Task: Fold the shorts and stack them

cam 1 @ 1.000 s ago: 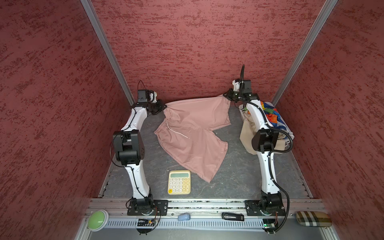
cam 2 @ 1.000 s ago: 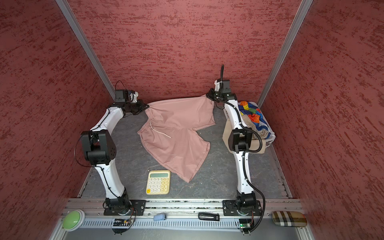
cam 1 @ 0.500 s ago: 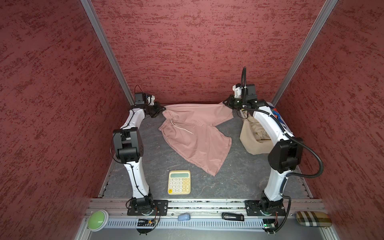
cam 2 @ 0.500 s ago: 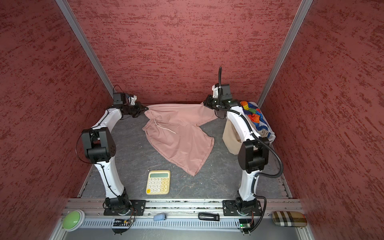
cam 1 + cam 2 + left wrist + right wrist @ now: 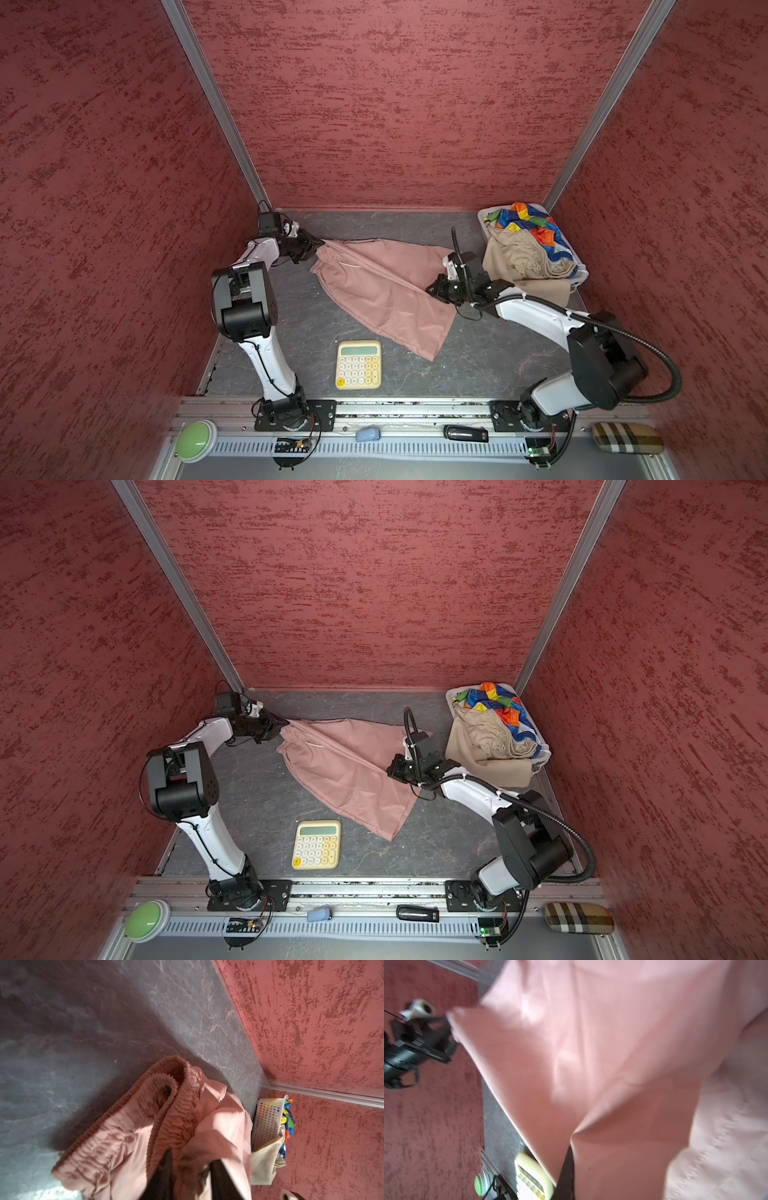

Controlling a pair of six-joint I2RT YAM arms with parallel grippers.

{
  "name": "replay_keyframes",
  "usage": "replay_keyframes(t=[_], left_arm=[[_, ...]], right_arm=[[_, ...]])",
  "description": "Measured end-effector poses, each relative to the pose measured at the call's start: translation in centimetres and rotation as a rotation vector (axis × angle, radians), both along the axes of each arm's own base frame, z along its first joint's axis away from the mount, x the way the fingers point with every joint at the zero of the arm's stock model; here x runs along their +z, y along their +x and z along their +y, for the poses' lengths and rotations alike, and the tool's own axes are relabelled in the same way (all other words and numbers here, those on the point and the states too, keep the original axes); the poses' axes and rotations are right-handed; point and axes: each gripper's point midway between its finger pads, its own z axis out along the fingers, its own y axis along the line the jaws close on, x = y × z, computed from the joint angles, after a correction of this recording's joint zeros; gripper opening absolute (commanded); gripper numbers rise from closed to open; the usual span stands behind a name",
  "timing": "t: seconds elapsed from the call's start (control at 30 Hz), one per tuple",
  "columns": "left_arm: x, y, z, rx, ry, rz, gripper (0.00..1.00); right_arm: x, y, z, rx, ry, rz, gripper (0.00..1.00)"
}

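The dusty pink shorts (image 5: 382, 291) lie spread on the dark table, waistband to the left, one leg reaching toward the calculator. At the waistband's far-left end my left gripper (image 5: 313, 249) has its fingers (image 5: 166, 1169) apart, with gathered pink cloth (image 5: 178, 1109) still lying between them. My right gripper (image 5: 432, 289) is shut on the shorts' right edge, low over the table; in the right wrist view pink fabric (image 5: 591, 1053) drapes over one dark finger (image 5: 568, 1167) and hides the other. Beige shorts (image 5: 519, 262) and rainbow shorts (image 5: 528, 220) hang crumpled out of the white basket (image 5: 484, 216) at the back right.
A yellow calculator (image 5: 358, 365) lies near the front, just left of the pink leg's tip. On the front rail sit a green button (image 5: 195, 440), a small blue object (image 5: 368, 434), a black object (image 5: 465, 433) and a plaid case (image 5: 625, 437). Red walls enclose three sides.
My right gripper has swung from the back wall forward and down, carrying the shorts' right edge with it. The left gripper's jaws have parted at the waistband. The cloth now lies lower and slacker.
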Motion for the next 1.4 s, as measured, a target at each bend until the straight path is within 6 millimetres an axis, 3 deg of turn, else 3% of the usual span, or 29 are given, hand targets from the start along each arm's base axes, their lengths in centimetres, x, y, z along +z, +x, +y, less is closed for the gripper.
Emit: replay_keyframes(t=[0.13,0.27,0.33,0.4,0.6,0.73,0.9,1.03,1.1,1.23,1.33,1.4], left_arm=[[2.5,-1.4,0.2,0.068,-0.065,-0.016,0.99],[6.5,-3.0,-0.3,0.122,-0.173,-0.072,0.99],[7.1,-4.2,-1.0,0.15,-0.261,-0.078,0.99],[5.8,-5.5,-1.7,0.179,-0.345,-0.036,0.99],[-1.3,-8.6,-3.0,0.279,-0.483,0.2,0.99],[-1.6,-7.8,-2.9,0.307,-0.507,0.197,1.0],[-2.1,-5.6,-2.4,0.348,-0.517,0.165,0.89],[-2.7,-4.0,-2.3,0.354,-0.507,0.154,0.77],[-3.1,-3.9,-2.3,0.358,-0.505,0.157,0.65],[-4.0,-3.4,-2.3,0.353,-0.505,0.158,0.29],[-3.8,-2.3,-2.4,0.338,-0.512,0.146,0.02],[-2.8,-1.2,-2.3,0.319,-0.519,0.111,0.0]], right_arm=[[-3.5,-2.4,-1.8,-0.039,-0.046,0.088,0.0],[-2.5,-2.0,-1.9,-0.049,-0.037,0.049,0.0],[-1.7,-1.6,-1.8,-0.052,-0.028,0.025,0.0],[-1.4,-1.3,-1.6,-0.053,-0.019,0.009,0.0],[-0.8,-0.8,-1.3,-0.061,0.005,-0.009,0.0],[-0.7,-0.7,-1.2,-0.061,0.008,-0.015,0.0],[-0.3,-0.4,-1.0,-0.066,0.024,-0.029,0.0],[-0.2,-0.3,-1.0,-0.071,0.031,-0.034,0.0],[-0.2,-0.2,-1.0,-0.074,0.029,-0.035,0.0],[0.0,-0.1,-1.2,-0.078,0.021,-0.036,0.0],[1.6,0.7,-0.8,-0.07,0.018,-0.056,0.0],[3.7,1.8,-0.4,-0.067,0.027,-0.096,0.0]])
